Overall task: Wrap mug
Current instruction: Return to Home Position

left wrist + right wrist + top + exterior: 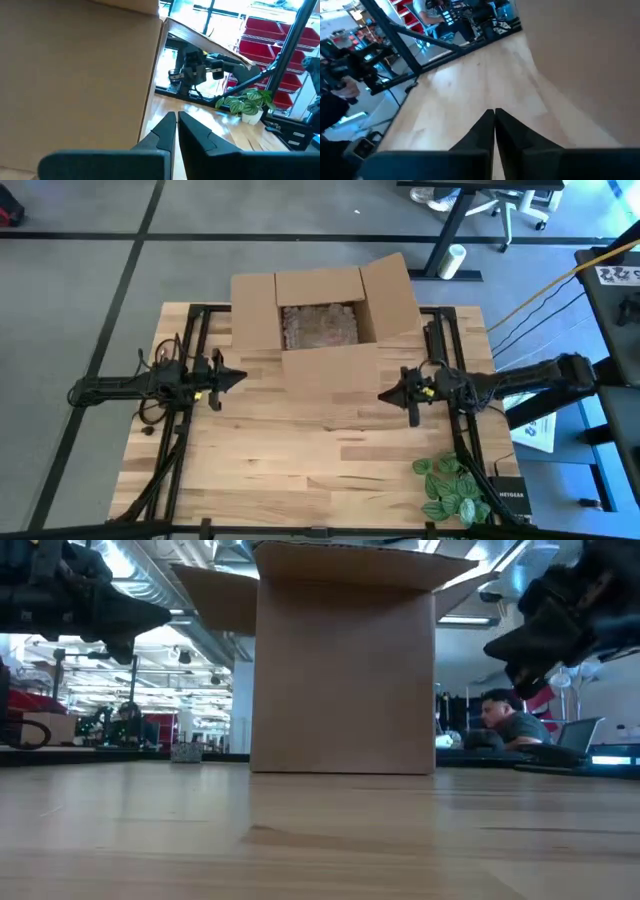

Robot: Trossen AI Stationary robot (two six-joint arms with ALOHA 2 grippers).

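The mug does not show in any view. An open cardboard box stands at the table's far middle, with crumpled wrapping inside it; in the low view the box fills the centre. My left gripper hovers shut, left of the box's near wall, its fingers together and holding nothing. My right gripper hovers shut, right of the box's near wall, its fingers together and holding nothing.
A potted plant with green leaves stands at the table's near right corner. Bare wooden tabletop lies between the two arms, in front of the box. A seated person shows beyond the table.
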